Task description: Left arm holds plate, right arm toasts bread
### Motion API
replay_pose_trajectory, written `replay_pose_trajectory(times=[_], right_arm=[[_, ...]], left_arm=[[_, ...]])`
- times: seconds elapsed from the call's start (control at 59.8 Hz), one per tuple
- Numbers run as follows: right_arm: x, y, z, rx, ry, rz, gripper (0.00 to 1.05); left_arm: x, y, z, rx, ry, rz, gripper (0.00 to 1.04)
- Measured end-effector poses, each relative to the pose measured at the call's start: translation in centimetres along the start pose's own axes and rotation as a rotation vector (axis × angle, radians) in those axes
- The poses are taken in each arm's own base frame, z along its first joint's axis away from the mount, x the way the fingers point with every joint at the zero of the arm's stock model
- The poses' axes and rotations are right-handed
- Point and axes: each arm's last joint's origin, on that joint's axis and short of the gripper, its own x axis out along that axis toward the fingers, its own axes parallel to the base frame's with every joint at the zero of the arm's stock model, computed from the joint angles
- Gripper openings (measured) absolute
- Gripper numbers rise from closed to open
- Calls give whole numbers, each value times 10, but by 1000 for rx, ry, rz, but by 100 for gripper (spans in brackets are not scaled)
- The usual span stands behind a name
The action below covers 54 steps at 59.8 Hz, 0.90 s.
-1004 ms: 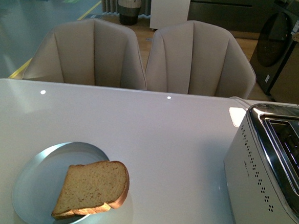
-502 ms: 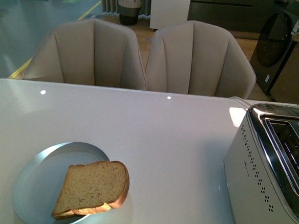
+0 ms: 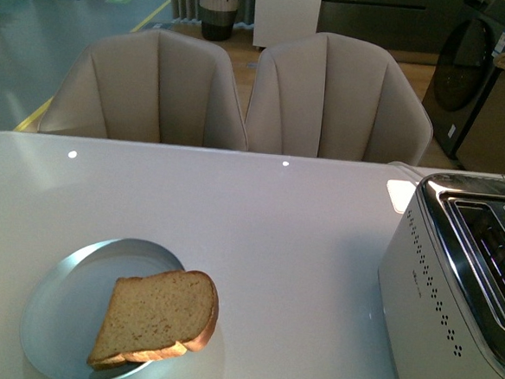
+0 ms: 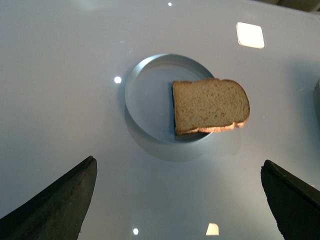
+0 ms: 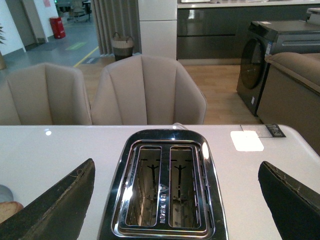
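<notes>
In the front view, a round shallow pale blue-grey plate (image 3: 66, 311) with a low upright rim sits on the glossy white table (image 3: 276, 226), near its close edge and toward the robot's left. A slice of light-brown wholemeal bread (image 3: 157, 317) with a darker tan crust lies across the plate's right part, its rounded top reaching over the rim above the table. A white toaster with a chrome top (image 3: 438, 324) stands at the right, well apart from the plate. Two beige padded chairs (image 3: 147, 91) stand side by side behind the table. In the left wrist view, the black angular left gripper (image 4: 178, 162) hangs above the table with its wedge-shaped jaws spread wide and nothing between them. The plate (image 4: 147, 95) lies beyond the fingertips, apart from them, and the bread (image 4: 210, 105) overhangs its rim on one side. In the right wrist view, the black right gripper (image 5: 176, 165) also has its jaws wide apart and empty. It hangs above the toaster (image 5: 165, 150), whose two long slots show open between the jaws. A sliver of the bread (image 5: 7, 210) shows at the picture's edge.
</notes>
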Motion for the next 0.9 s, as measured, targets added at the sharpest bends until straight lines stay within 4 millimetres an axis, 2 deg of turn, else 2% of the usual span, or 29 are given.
replay_pose_trajectory(times=[0.084, 0.167, 0.284, 0.401, 0.535, 0.569, 0.669, 0.769, 0.903], right_arm=[[0, 0, 0, 0, 0, 0, 96], [0, 0, 0, 0, 0, 0, 96], [0, 0, 0, 0, 0, 0, 96], [0, 0, 0, 0, 0, 0, 96], [0, 0, 0, 0, 0, 0, 96], [0, 0, 0, 0, 0, 0, 96], [0, 0, 0, 0, 0, 0, 96], [0, 0, 0, 0, 0, 1, 96], [0, 0, 0, 0, 0, 0, 96]], left_arm=[[5, 0, 4, -7, 14, -11, 98], [14, 0, 16, -5, -3, -23, 98], [40, 3, 37, 7, -20, -15, 98], [73, 4, 56, 51, -36, 3, 98], [120, 9, 73, 69, -40, 14, 98], [136, 12, 75, 64, -26, 24, 98], [171, 22, 74, 56, 31, 67, 98], [201, 30, 62, 74, 113, 95, 98], [221, 35, 47, 87, 175, 71, 98]])
